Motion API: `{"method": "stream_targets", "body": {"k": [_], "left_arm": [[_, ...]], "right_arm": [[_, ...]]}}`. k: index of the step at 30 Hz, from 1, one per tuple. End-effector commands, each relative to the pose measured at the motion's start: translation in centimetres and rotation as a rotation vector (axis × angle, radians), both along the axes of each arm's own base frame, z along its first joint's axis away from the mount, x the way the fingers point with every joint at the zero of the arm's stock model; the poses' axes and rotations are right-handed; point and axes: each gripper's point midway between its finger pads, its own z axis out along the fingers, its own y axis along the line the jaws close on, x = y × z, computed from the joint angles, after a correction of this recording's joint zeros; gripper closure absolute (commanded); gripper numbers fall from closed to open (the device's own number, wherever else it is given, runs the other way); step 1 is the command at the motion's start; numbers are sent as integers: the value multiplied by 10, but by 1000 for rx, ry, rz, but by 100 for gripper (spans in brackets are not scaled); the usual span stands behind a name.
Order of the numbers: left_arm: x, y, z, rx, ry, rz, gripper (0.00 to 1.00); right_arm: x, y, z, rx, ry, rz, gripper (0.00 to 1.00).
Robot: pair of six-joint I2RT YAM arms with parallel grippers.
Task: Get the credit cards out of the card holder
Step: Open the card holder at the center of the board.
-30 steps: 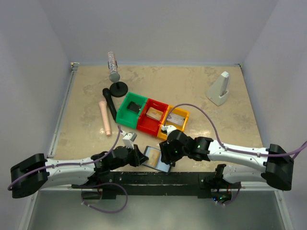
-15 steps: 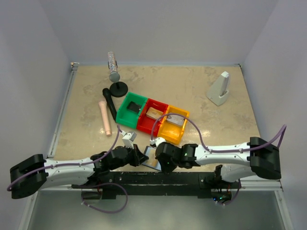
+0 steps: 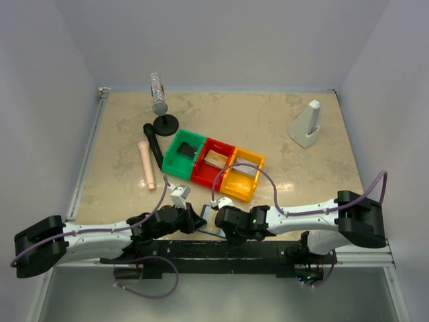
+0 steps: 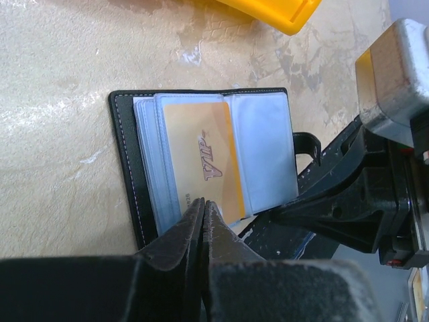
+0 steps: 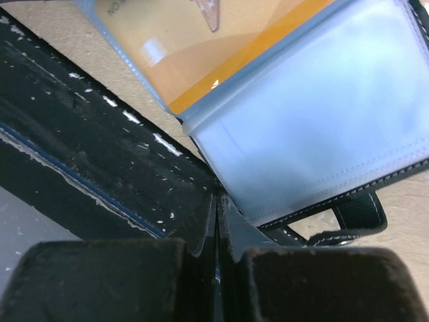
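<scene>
Noted left claw (image 4: 203,204) pinched shut, tips at edge of orange card (image 4: 201,154) inside open card holder (image 4: 125,168). Noted right claw (image 5: 218,198) closed beside holder's corner.

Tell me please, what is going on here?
A flat black bifold card holder lies open at the near edge of the beige table. The left claw and the right claw are both shut at its edges; whether they pinch it is unclear. An orange plastic VIP card sits in a clear sleeve, not yet taken out.
</scene>
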Motion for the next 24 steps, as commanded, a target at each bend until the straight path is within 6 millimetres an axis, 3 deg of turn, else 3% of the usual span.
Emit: {"method": "stream_targets", "body": {"k": [1, 14, 18, 21, 24], "left_arm": [[2, -6, 6, -38, -9, 2, 96], [4, -11, 9, -49, -12, 4, 96], [5, -13, 11, -54, -16, 0, 96], [5, -13, 11, -55, -18, 3, 95], [6, -13, 10, -48, -23, 8, 95]], "right_arm": [[10, -12, 1, -33, -49, -76, 100], [25, -29, 13, -46, -104, -148, 100], [29, -19, 27, 23, -145, -107, 100], [28, -2, 48, 134, -187, -70, 99], [20, 20, 68, 281, -167, -34, 62]]}}
